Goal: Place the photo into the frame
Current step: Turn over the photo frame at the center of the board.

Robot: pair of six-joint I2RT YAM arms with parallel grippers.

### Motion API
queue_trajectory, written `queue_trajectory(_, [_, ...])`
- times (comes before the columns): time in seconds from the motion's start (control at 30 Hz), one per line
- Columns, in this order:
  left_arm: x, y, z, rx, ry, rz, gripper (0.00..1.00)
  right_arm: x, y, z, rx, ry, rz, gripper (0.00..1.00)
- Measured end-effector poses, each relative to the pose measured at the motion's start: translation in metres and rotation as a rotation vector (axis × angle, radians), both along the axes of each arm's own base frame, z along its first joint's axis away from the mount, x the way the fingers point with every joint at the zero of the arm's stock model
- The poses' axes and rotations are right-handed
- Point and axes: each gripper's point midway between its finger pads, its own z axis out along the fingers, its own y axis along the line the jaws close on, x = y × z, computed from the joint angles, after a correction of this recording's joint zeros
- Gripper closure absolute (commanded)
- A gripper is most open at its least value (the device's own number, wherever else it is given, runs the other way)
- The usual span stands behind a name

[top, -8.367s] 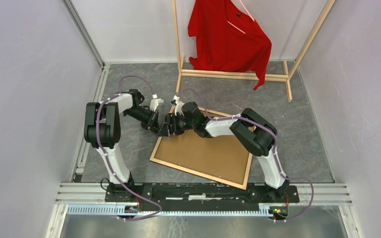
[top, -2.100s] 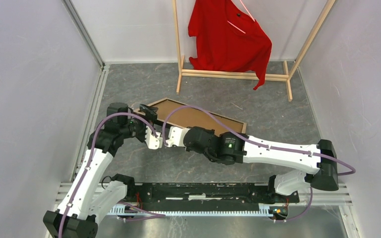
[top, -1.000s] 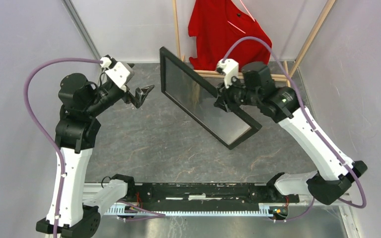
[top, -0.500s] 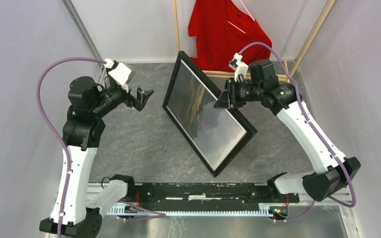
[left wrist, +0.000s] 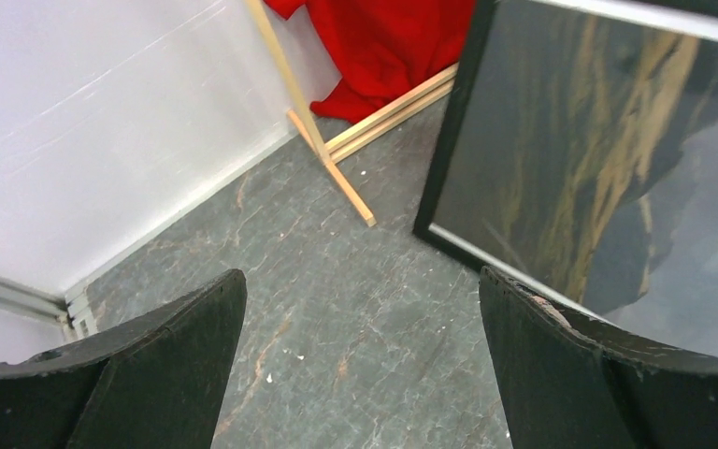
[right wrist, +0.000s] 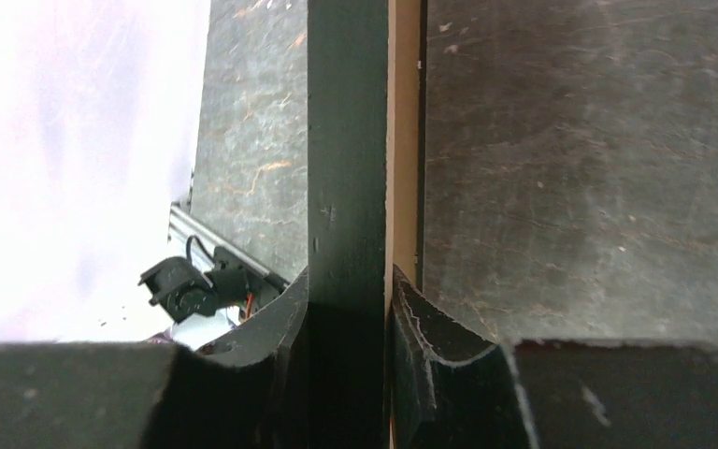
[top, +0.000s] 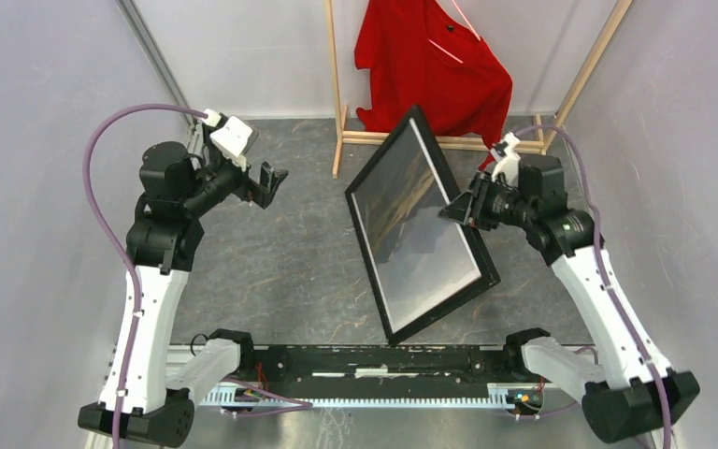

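The frame, black-railed, is held up off the grey table and tilted, with its front facing up and to the left. The photo shows behind the glass as dark hills and cloudy sky. My right gripper is shut on the frame's right rail. The right wrist view shows the black rail edge-on, pinched between both fingers of that gripper. My left gripper hovers open at the upper left, apart from the frame. In the left wrist view, that gripper holds nothing, and the frame's corner and photo lie to the right.
A wooden clothes rack with a red shirt stands at the back, just behind the frame's top corner. White walls close in on both sides. The arm bases and a metal rail run along the near edge.
The right arm has swung the frame to the right and turned it clockwise, so its top corner now points at the shirt. The left gripper has opened and risen.
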Motion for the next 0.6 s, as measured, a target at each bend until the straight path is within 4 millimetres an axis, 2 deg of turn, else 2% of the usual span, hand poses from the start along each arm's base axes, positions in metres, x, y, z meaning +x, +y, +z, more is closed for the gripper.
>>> queue_trajectory(0.13, [0.007,0.004,-0.005,0.006,0.017,0.025,0.00,-0.007,-0.019,-0.009,0.009,-0.009,-0.090,0.84])
queue_trajectory(0.23, [0.008,0.005,-0.006,0.007,0.021,0.027,0.00,-0.011,-0.025,-0.024,0.025,-0.008,-0.140,0.84])
queue_trajectory(0.33, [0.012,0.004,-0.010,0.009,0.036,0.026,0.00,-0.012,-0.030,-0.051,0.065,0.006,-0.195,0.83])
queue_trajectory(0.47, [0.025,0.003,-0.031,0.017,0.107,0.027,0.00,-0.013,-0.034,-0.100,0.152,0.044,-0.291,0.79])
queue_trajectory(0.53, [0.030,0.004,-0.044,0.022,0.153,0.029,0.00,-0.015,-0.034,-0.117,0.187,0.061,-0.322,0.79])
queue_trajectory(0.6, [0.031,0.005,-0.057,0.026,0.190,0.031,0.00,-0.015,-0.034,-0.125,0.207,0.068,-0.336,0.79])
